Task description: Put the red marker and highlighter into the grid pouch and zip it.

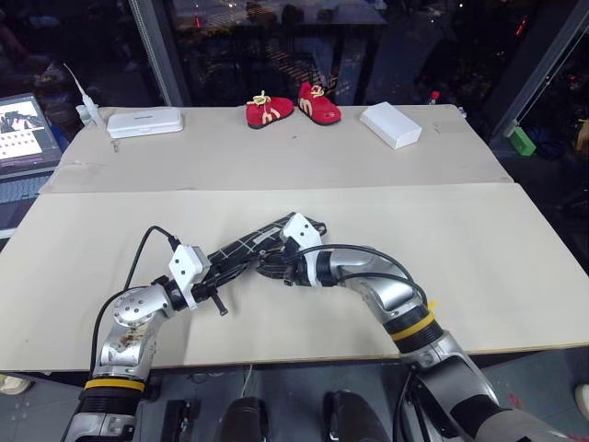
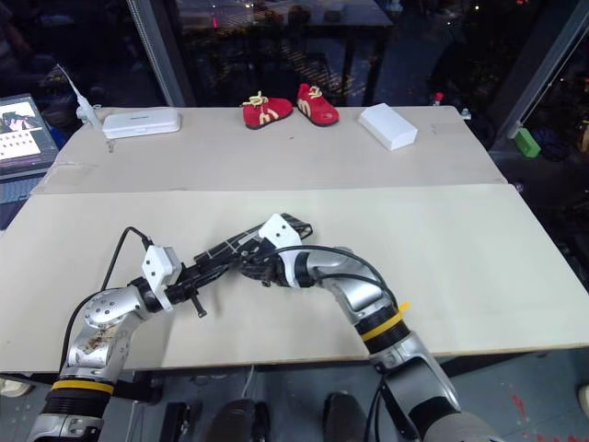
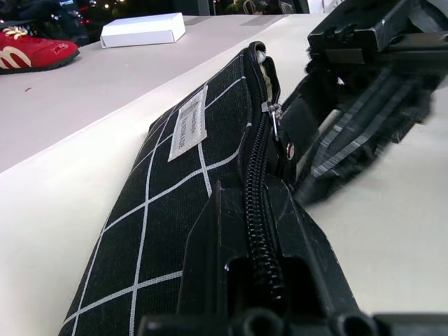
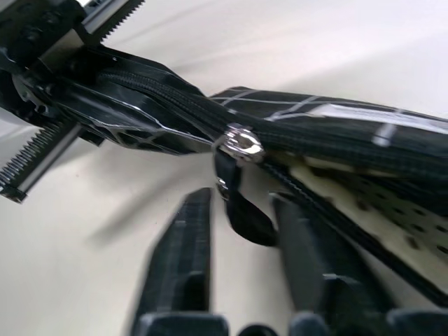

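The grid pouch [image 1: 247,245], black with white lines and a small white label [image 3: 187,124], is held up slanted over the near board. My left gripper [image 1: 217,273] is shut on its near end, right at the zipper line. My right gripper [image 4: 241,199] comes in from the other side, and its fingers [image 4: 180,245] close on either side of the black zipper pull cord [image 4: 246,215], which hangs from the silver slider [image 4: 241,140]. Past the slider the mouth gapes on a pale lining [image 4: 364,192]. The red marker and the highlighter are out of view.
At the back of the table [image 1: 479,258] stand a pair of small red shoes [image 1: 293,106], a white box [image 1: 390,124] and a flat white case [image 1: 144,122]. A laptop [image 1: 23,138] sits at the far left, and a green box [image 1: 523,140] beyond the right edge.
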Controlling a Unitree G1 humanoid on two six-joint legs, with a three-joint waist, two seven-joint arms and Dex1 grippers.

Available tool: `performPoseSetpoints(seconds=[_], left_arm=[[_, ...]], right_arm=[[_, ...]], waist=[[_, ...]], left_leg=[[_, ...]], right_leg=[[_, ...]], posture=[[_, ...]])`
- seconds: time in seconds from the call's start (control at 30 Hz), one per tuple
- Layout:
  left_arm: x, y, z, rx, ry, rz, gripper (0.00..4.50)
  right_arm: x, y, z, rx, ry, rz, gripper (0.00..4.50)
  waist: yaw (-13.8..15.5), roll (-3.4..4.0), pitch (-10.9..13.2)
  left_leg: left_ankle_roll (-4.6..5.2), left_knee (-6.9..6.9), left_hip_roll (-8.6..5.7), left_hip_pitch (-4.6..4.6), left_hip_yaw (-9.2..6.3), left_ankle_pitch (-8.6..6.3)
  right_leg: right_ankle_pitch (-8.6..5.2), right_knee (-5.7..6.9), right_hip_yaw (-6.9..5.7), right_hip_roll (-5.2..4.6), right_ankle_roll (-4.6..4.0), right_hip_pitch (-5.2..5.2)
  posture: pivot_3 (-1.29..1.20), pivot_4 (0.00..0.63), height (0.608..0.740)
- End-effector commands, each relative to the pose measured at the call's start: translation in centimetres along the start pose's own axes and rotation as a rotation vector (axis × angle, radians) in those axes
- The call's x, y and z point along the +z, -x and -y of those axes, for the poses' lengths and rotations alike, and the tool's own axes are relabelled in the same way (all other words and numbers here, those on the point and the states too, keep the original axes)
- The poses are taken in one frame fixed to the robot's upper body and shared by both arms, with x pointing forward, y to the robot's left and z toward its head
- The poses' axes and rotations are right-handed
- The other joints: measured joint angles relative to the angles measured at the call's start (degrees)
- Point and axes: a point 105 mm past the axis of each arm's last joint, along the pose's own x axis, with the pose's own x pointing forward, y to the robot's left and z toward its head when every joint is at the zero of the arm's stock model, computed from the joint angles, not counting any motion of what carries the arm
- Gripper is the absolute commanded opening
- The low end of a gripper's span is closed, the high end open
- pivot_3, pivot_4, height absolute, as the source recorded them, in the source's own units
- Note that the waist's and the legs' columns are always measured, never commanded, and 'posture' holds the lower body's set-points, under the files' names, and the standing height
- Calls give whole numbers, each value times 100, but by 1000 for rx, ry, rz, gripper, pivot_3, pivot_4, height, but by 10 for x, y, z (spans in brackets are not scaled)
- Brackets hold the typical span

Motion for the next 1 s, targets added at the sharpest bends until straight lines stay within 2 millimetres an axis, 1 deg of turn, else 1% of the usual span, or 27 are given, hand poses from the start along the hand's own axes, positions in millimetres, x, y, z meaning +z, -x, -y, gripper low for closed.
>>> performPoseSetpoints(seconds=[0.03,0.17,0.2,0.27,0.43,0.5,0.6,0.67,0.77,0.87,0.97,1.0], left_arm=[[11,-2,0,1,-26,37,0],[11,-2,0,3,-27,39,0],[11,-3,0,3,-27,39,0],[11,-3,0,4,-27,39,0],[11,-1,-1,10,-28,39,0],[11,1,0,13,-28,37,0],[10,2,0,17,-29,34,0],[10,3,0,19,-29,31,0],[10,3,0,19,-31,29,0],[10,3,0,16,-33,28,0],[10,3,1,12,-35,26,0],[10,3,1,11,-36,26,0]], right_arm=[[19,4,1,5,37,65,54],[17,7,2,8,32,56,54],[15,9,6,-2,31,40,54],[12,19,14,-31,55,20,54],[4,61,40,-86,87,-28,54],[-1,87,64,-178,90,-63,54],[-7,114,88,-277,97,-99,54],[-10,127,100,-329,110,-115,54],[-12,133,107,-354,114,-117,54],[-17,131,111,-367,105,-121,54],[-18,121,106,-345,97,-98,54],[-17,117,99,-306,80,-80,315]], waist=[[-6,0,0],[-6,0,0],[-5,0,0],[-4,0,0],[25,0,0],[5,0,0],[3,-1,1],[-6,-1,1],[-47,-2,1],[-36,-2,1],[-26,-2,1],[-20,-2,1]], left_leg=[[0,0,0,0,0,0],[0,0,0,0,0,0],[0,0,0,0,0,0],[0,0,0,0,0,0],[1,0,-4,-4,-2,0],[2,0,-3,-4,-1,-1],[1,-2,-1,-2,0,-1],[1,-2,-2,-1,2,-1],[1,-2,2,2,5,-1],[1,-4,2,2,2,-1],[1,-4,-1,0,4,-1],[2,-4,-1,-1,4,-1]], right_leg=[[0,0,0,0,0,0],[0,0,0,0,0,0],[0,0,0,0,0,0],[0,0,0,-1,0,0],[0,-7,-1,-5,0,1],[0,-10,0,-4,0,1],[0,-9,0,0,0,0],[0,-10,2,-1,0,0],[0,-9,7,3,0,0],[-1,-7,6,5,0,0],[0,-9,8,0,0,0],[0,-10,9,-1,1,0]], posture=[[0,150,740],[0,150,740],[0,150,740],[0,150,740],[0,150,740],[0,150,740],[0,150,740],[0,150,740],[0,150,740],[0,150,740],[0,150,740],[0,150,740]])
